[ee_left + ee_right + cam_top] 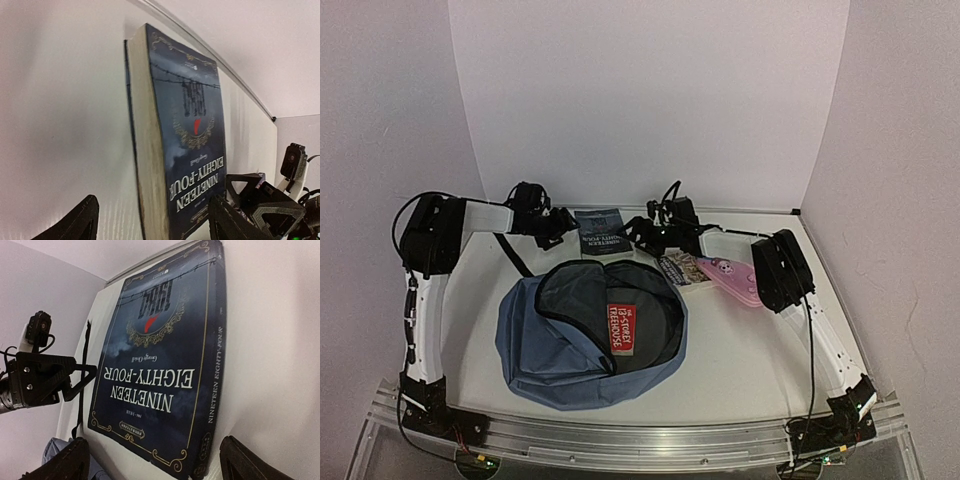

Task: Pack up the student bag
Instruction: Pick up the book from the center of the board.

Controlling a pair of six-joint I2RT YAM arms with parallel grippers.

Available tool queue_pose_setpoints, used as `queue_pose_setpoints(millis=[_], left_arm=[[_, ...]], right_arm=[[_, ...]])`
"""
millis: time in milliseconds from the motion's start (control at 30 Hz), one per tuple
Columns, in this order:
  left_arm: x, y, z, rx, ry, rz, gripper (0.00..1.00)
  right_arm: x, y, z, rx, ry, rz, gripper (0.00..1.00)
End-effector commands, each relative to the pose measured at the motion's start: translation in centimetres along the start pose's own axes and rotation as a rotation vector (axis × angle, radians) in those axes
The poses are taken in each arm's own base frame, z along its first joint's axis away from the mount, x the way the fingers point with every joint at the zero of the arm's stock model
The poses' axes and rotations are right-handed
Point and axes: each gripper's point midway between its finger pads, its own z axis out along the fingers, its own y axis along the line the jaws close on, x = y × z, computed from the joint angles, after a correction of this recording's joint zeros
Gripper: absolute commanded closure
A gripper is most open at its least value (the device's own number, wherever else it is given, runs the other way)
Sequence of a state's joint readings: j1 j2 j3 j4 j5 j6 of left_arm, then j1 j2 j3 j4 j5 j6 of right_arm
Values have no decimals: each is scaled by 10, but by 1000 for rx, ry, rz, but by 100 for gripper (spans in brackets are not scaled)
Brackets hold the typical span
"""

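Note:
The slate-blue student bag [550, 345] lies open in the middle of the table, with a red book [621, 326] inside it. A dark blue "Nineteen Eighty-Four" book [600, 231] lies flat behind the bag; it also shows in the left wrist view [185, 135] and the right wrist view [160, 360]. My left gripper [560, 228] is open at the book's left edge, its fingers [80, 222] either side of that edge. My right gripper [638, 232] is open at the book's right side, its fingers [245, 462] spread before the near edge.
A pink pencil case [730, 279] and a patterned booklet [684, 268] lie right of the bag, under my right arm. A black strap [512, 253] runs from the bag toward the left arm. White walls enclose the back and sides.

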State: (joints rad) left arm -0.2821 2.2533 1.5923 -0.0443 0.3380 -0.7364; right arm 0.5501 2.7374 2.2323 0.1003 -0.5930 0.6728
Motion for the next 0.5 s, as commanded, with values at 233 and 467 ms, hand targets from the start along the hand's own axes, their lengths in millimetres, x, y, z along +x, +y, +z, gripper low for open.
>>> queue_pose_setpoints(millis=[233, 467], left_arm=[[16, -12, 34, 116, 137, 30, 28], [35, -13, 47, 154, 211, 3, 41]], right_arm=[[-3, -2, 18, -29, -27, 144, 13], [11, 18, 26, -113, 26, 154, 13]])
